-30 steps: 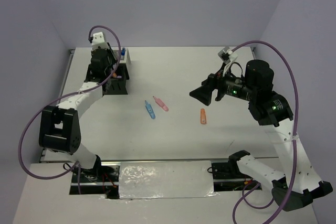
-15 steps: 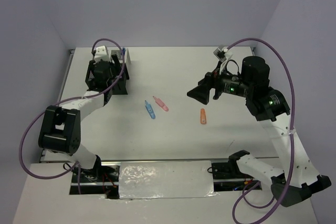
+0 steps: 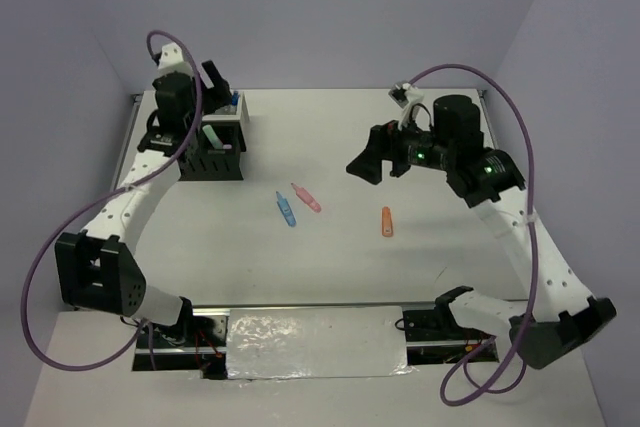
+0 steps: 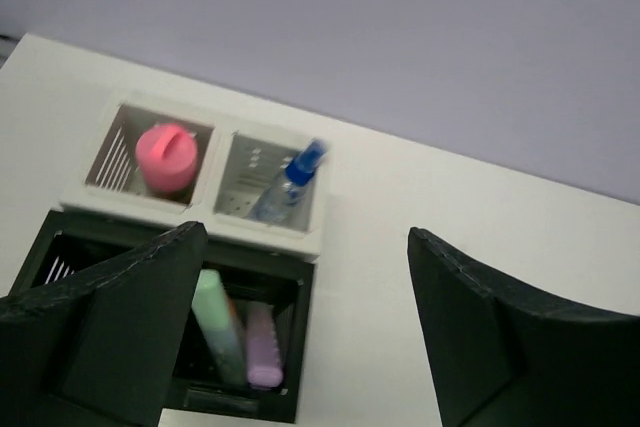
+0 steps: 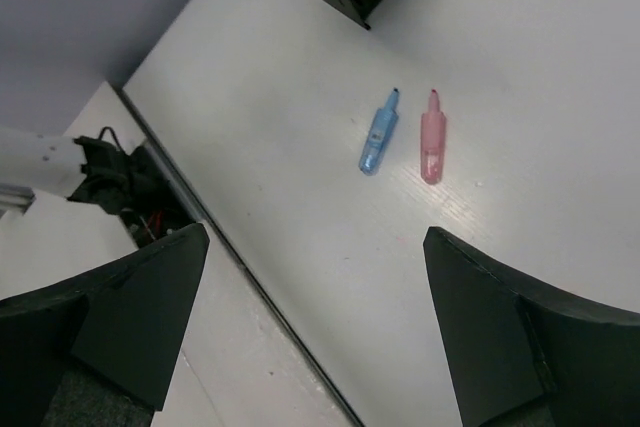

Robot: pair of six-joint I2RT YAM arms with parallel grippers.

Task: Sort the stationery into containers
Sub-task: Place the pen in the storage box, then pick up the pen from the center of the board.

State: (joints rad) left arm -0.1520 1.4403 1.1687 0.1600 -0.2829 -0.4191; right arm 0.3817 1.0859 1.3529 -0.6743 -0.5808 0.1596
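Left pincer [image 4: 305, 242] now released, jaws wide, lifted off the organizer [image 3: 212, 169].
Just below it the mint marker [image 4: 215, 322] stands beside a purple marker [image 4: 263, 347]. The blue marker [image 3: 286, 209], pink marker [image 3: 306, 197] and orange marker [image 3: 386, 221] lie unsorted, only the orange one well apart.

organizer [image 3: 215, 162] far left on table [image 3: 400, 277], bottle [image 4: 166, 157] in each back bin, two markers [image 4: 222, 327] in front bin; mid-table: left marker [image 3: 286, 209] just beside middle marker [image 3: 306, 197], right marker [image 3: 386, 221] apart
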